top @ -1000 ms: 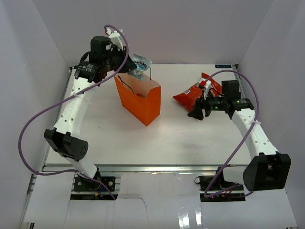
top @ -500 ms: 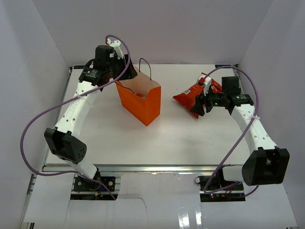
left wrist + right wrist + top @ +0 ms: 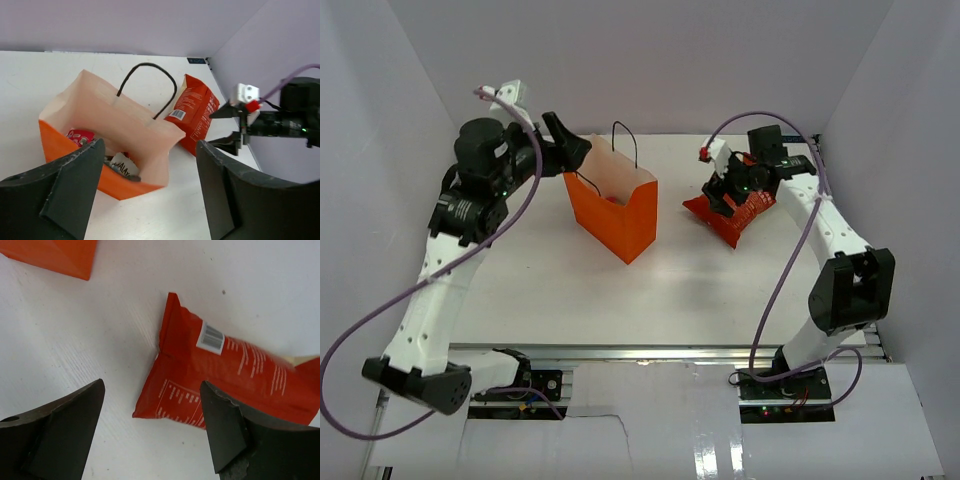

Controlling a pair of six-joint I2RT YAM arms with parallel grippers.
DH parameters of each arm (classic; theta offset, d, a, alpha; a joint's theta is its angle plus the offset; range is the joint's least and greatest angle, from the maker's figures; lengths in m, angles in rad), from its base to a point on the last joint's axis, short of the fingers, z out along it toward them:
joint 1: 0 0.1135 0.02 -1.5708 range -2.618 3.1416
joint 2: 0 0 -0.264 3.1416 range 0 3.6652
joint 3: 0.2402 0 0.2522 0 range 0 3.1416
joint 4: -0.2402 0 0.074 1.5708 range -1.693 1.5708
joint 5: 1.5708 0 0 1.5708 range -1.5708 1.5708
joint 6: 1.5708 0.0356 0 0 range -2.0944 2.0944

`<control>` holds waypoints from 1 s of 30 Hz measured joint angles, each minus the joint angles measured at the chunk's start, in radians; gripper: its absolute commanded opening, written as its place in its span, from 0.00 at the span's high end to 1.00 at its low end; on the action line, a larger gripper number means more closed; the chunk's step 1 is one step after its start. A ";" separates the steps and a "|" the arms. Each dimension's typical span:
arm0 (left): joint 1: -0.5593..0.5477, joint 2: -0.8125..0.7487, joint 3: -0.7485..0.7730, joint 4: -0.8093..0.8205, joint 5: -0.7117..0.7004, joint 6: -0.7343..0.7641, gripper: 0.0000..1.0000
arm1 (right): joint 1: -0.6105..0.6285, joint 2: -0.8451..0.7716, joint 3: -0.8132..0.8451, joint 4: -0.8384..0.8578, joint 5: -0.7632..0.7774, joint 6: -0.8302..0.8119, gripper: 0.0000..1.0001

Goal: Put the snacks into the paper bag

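Observation:
The orange paper bag [image 3: 617, 212] stands upright at centre left with its mouth open. In the left wrist view the paper bag [image 3: 116, 183] holds a pink-red wrapper [image 3: 80, 135] and a white lettered packet [image 3: 123, 168]. My left gripper [image 3: 567, 139] hovers open and empty just left of the bag's back rim; in its own view the left gripper [image 3: 150, 150] looks down into the mouth. The red chip bag [image 3: 736, 207] lies flat to the right. My right gripper [image 3: 724, 190] is open above it. In its own view the right gripper [image 3: 152, 385] frames the near end of the chip bag [image 3: 220, 375].
Black cord handles [image 3: 625, 141] arch above the bag's rim. White walls close in the table on the left, back and right. A corner of the orange bag [image 3: 55, 255] shows at the top left of the right wrist view. Purple cables loop off both arms.
My left gripper opened, the pale-blue packet it held over the bag is gone from it, and the arm swung back left. My right gripper moved over the chip bag and opened wider.

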 measured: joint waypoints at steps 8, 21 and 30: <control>0.000 -0.478 -0.456 0.030 -0.089 -0.127 0.12 | 0.092 0.246 0.251 -0.111 0.062 -0.176 0.18; 0.000 -0.738 -0.752 -0.003 -0.173 -0.368 0.12 | 0.093 0.464 0.412 -0.203 0.138 -0.259 0.23; 0.000 -0.735 -0.794 0.019 -0.172 -0.415 0.12 | 0.105 0.488 0.417 -0.184 0.156 -0.249 0.25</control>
